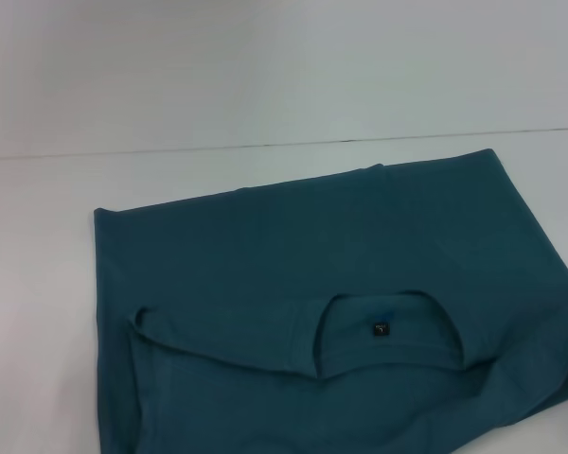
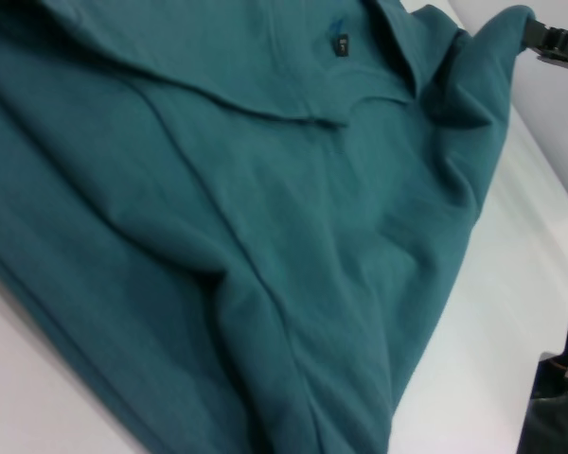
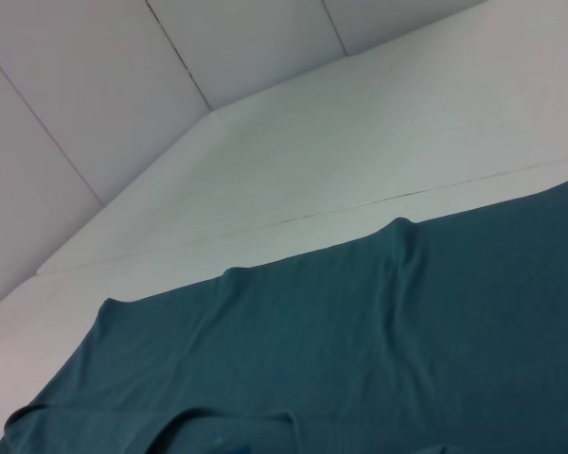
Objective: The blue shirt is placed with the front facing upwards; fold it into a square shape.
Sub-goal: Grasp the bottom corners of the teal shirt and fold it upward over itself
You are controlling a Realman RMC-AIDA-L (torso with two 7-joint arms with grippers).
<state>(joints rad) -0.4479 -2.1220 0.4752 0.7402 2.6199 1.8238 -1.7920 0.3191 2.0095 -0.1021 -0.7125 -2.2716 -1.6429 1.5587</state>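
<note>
Right gripper (image 2: pixel 552 40): seen past the label, holding a raised corner of the shirt.
Left gripper: not seen.
Blue shirt (image 1: pixel 341 284): spread on the white table (image 1: pixel 38 303), partly folded.
Label (image 1: pixel 381 328): set inside the neckline.

Right gripper (image 2: pixel 555 40): I see it only from the left wrist camera, far off at the frame edge. It is a dark, slim shape held above the surface, closed on a raised corner of the blue shirt (image 2: pixel 265 236), which is bunched up against its tip. I cannot make out the separate fingers. The head camera shows neither arm nor wrist.

Left arm: judging by its own camera, I read the wrist as low and tilted, close over the cloth. Its gripper lies outside all three views.

Right wrist: its camera looks out low and nearly level, and none of its own fingers show.
</note>
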